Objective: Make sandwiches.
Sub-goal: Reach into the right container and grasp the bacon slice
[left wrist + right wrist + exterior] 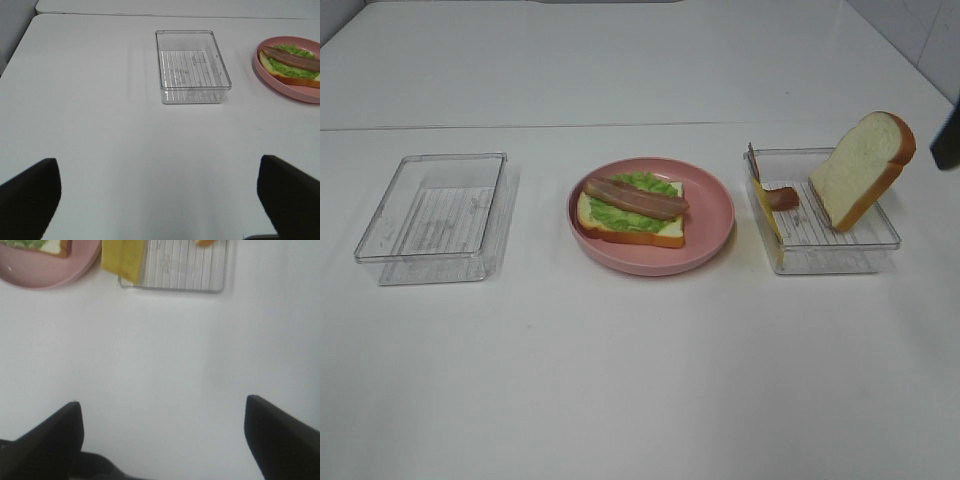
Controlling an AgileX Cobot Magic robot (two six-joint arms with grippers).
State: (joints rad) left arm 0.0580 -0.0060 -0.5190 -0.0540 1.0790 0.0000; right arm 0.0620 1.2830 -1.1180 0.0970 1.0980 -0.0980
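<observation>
The open sandwich sits on the round pink plate (712, 232): a bread slice (670, 233) topped with green lettuce (620, 218) and a bacon strip (635, 198). The right clear tray (840, 257) holds a second bread slice (860, 165) leaning upright, another bacon strip (782, 198) and yellow cheese (767, 215) against its left wall. My left gripper (160, 200) is open and empty over bare table, short of the empty tray (192, 67). My right gripper (165, 437) is open and empty, short of the cheese (122, 257) and its tray (175, 275).
An empty clear tray (435, 215) stands left of the plate. A dark part of the right arm (950, 135) shows at the right edge. The white table (640, 380) has bare room in front. A seam runs across behind the trays.
</observation>
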